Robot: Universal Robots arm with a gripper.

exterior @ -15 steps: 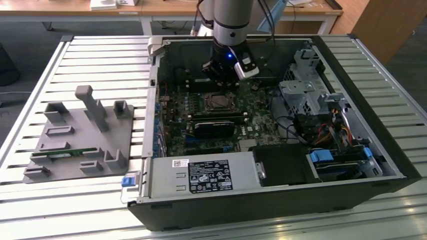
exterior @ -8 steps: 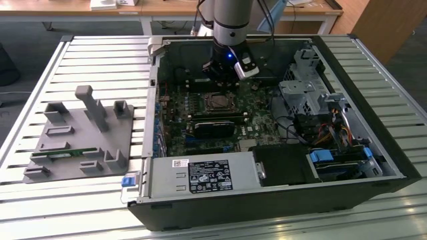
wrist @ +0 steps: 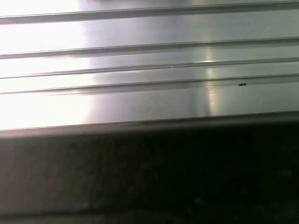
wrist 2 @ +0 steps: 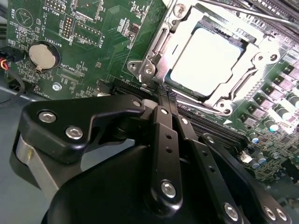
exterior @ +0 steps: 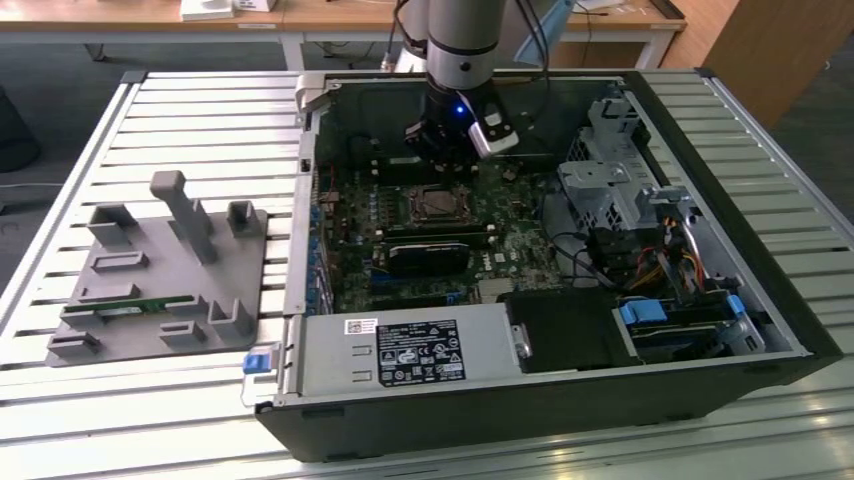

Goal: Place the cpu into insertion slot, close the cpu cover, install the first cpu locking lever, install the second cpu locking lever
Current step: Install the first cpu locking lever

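1. Second wrist view: the cpu (wrist 2: 210,58) is seen seated in the insertion slot (wrist 2: 161,44), with the cpu cover (wrist 2: 240,86) lying down around it.
2. The pincer (wrist 2: 163,95) is held just beside the slot's near corner, fingers (wrist 2: 164,116) pressed together, holding nothing.
3. A thin lever (wrist 2: 243,11) is seen along the far edge, seemingly unlatched.
4. Latching would best be done by pressing down steadily, then sideways under its hook.

Arm (exterior: 461,40) above open computer case (exterior: 561,400)
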